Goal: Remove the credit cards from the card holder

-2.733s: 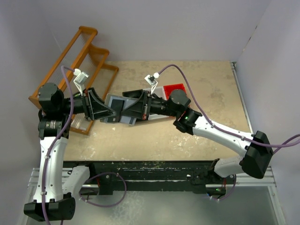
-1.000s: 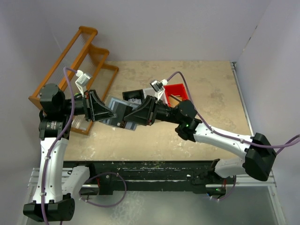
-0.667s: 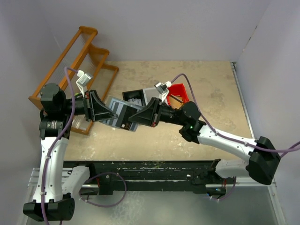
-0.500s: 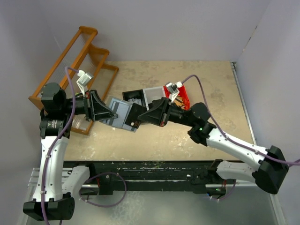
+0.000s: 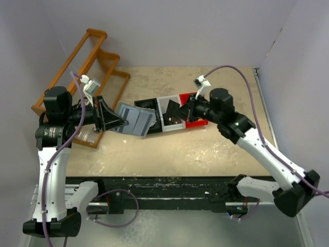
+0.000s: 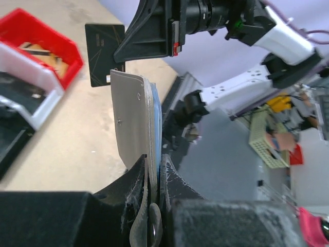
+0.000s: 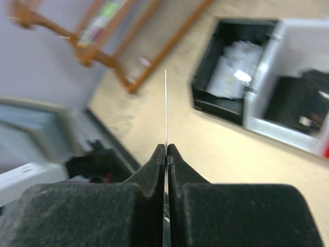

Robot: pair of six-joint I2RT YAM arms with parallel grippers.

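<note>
While the left gripper [image 5: 122,123] pinches one end of the grey card holder [image 5: 135,119] and holds it off the table, likely to steady it for pulling, the overhead view puts the right gripper [image 5: 178,109] well apart from it, above the row of bins [image 5: 199,122]. The left wrist view shows what that gripper carries, a dark card [image 6: 104,54] seen flat, beyond the holder's pale face. From the right wrist the card is a mere upright line, with the fingers [image 7: 157,170] pressed tight on it.
</note>
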